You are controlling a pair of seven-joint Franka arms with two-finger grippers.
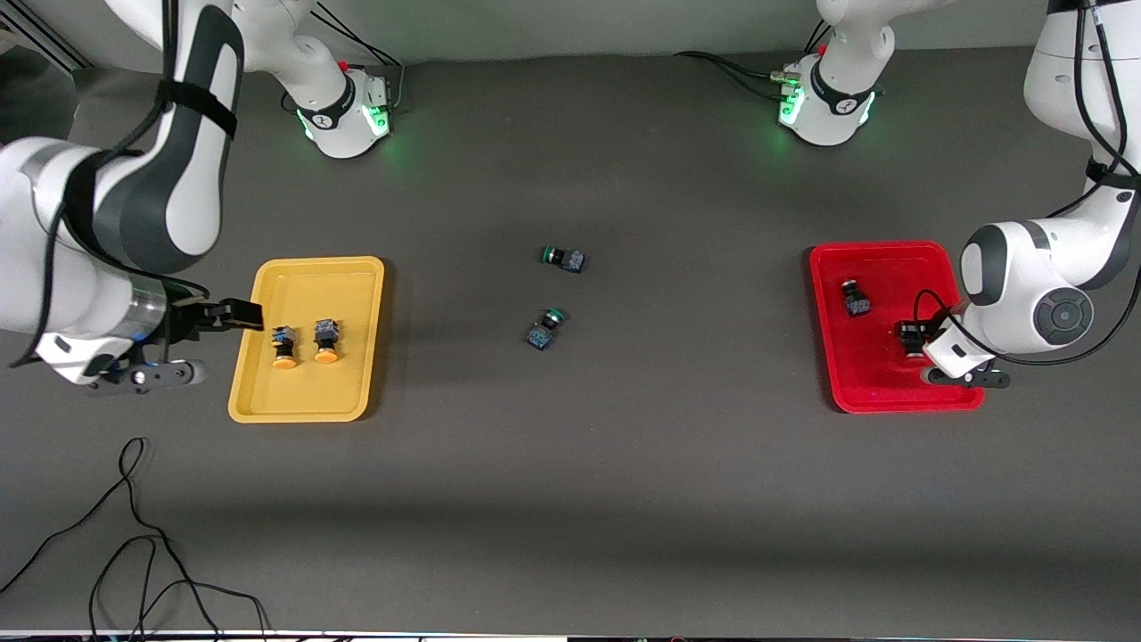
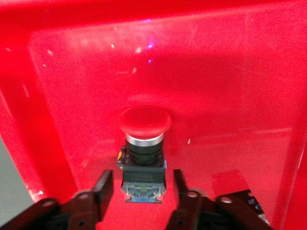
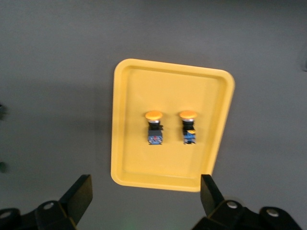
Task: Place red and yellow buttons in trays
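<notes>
Front view: all four task buttons sit in trays, left gripper low over the last red one

Front view shows yellow tray (image 1: 307, 339) toward the right arm's end with two yellow-capped buttons (image 1: 284, 346) (image 1: 326, 341) lying side by side in it. Red tray (image 1: 891, 325) toward the left arm's end holds one red-capped button (image 1: 856, 299); a second red-capped button (image 2: 144, 148) lies on the tray floor under the left gripper (image 2: 141, 191). Left wrist view: fingers (image 2: 100, 191) are parted, straddling the switch body with a gap on each side, gripping nothing. Right gripper (image 1: 223, 315) hangs by the yellow tray's edge, over the table, fingers (image 3: 79, 194) spread wide and empty; that arm is moving. Two green-capped buttons (image 1: 563, 259) (image 1: 545, 328) lie mid-table, not task items.

Judgement: placement looks essentially complete; only the left arm's retreat remains.

Risks: fingers flank the button closely, so a sideways or tilted lift could clip the body and drag or roll it, maybe against the rim. The round cap makes it prone to rolling. Any re-closing would lift it back out. The right arm's fingers are well above the yellow rim and unlikely to nudge that tray.
</notes>
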